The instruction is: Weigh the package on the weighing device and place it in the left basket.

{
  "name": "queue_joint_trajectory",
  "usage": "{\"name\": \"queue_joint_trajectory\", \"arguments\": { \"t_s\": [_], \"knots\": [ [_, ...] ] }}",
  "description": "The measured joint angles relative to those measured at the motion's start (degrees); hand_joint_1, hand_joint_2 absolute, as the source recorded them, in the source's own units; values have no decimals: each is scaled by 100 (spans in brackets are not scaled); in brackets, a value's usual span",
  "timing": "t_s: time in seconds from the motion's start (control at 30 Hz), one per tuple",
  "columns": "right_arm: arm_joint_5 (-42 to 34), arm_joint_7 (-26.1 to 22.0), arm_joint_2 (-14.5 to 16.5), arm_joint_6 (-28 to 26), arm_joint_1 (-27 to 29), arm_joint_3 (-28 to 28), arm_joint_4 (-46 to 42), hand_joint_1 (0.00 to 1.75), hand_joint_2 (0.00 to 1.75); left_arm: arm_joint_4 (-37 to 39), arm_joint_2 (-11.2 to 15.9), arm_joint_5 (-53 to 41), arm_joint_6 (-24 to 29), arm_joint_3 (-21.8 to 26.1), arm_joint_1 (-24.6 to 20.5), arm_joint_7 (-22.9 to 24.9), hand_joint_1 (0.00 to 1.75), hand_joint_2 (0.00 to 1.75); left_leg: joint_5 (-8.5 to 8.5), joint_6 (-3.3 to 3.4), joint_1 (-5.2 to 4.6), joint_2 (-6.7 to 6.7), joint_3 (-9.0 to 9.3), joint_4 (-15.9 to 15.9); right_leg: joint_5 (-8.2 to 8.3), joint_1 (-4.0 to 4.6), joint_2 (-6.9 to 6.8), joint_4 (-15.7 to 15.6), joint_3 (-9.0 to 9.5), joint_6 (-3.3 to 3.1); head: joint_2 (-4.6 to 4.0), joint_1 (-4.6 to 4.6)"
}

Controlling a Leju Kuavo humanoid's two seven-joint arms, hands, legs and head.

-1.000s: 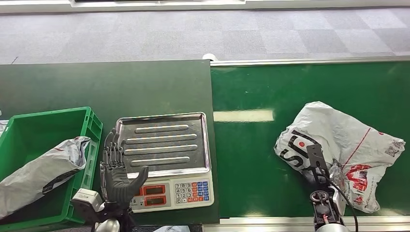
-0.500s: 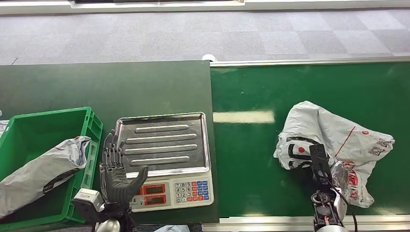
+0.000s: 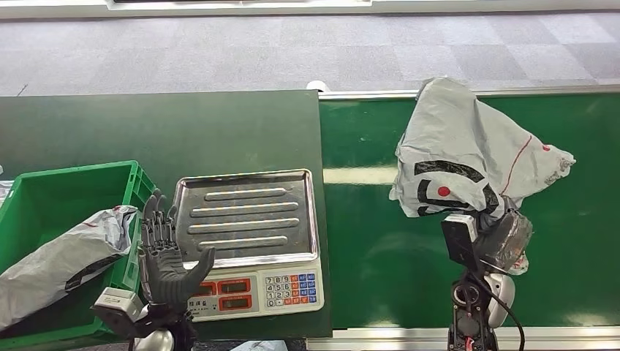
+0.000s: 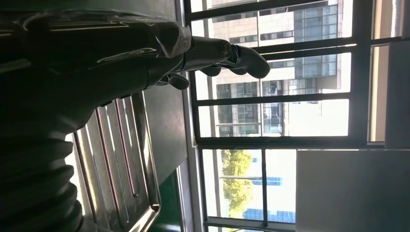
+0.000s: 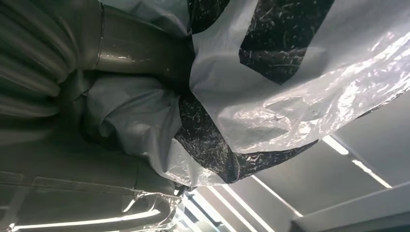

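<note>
**Package held up over the belt, scale tray bare**

Head view: the right hand (image 3: 504, 238) grips the grey package (image 3: 468, 153) from below and holds it above the green conveyor belt (image 3: 365, 241), well to the right of the weighing scale (image 3: 248, 241). The left hand (image 3: 167, 252) stands palm-up with its fingers spread and holding nothing, just beside the scale's left edge, between the scale and the green basket (image 3: 135, 191). Another grey bag (image 3: 62, 256) lies in that basket.

Left wrist view: the left hand (image 4: 145, 53) has its fingers (image 4: 241, 53) stretched out, apart from the ribbed steel tray (image 4: 121, 164).

Right wrist view: the package (image 5: 290, 72), grey with black print, is bunched against the right hand (image 5: 111, 116), whose thumb (image 5: 140, 53) presses into the plastic.
</note>
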Motion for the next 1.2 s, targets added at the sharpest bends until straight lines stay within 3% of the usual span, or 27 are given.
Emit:
{"name": "queue_joint_trajectory", "arguments": {
  "t_s": [0.43, 0.57, 1.2],
  "knots": [
    [1563, 807, 274, 1073, -407, 1678, -146, 175, 175, -61, -4, 72, -389, 18, -389, 0, 0, 175, 6, -3, 1, 2, -5, 0, 3, 1, 3, 3, -4, -3, 0, 1],
    [1858, 1059, 427, 1087, -566, 2063, 140, 175, 175, -49, -21, 89, -480, 20, -612, 1, 0, 175, 9, -2, 1, 0, -6, 0, 3, 1, 0, 3, -7, -3, 0, 0],
    [1879, 1037, 655, 1074, -684, 2631, 649, 175, 175, 139, -85, 134, -550, 10, -929, 1, 0, 175, 10, -3, 1, 0, -8, 0, 3, 1, 2, 3, -11, -3, 0, 1]
  ]
}}
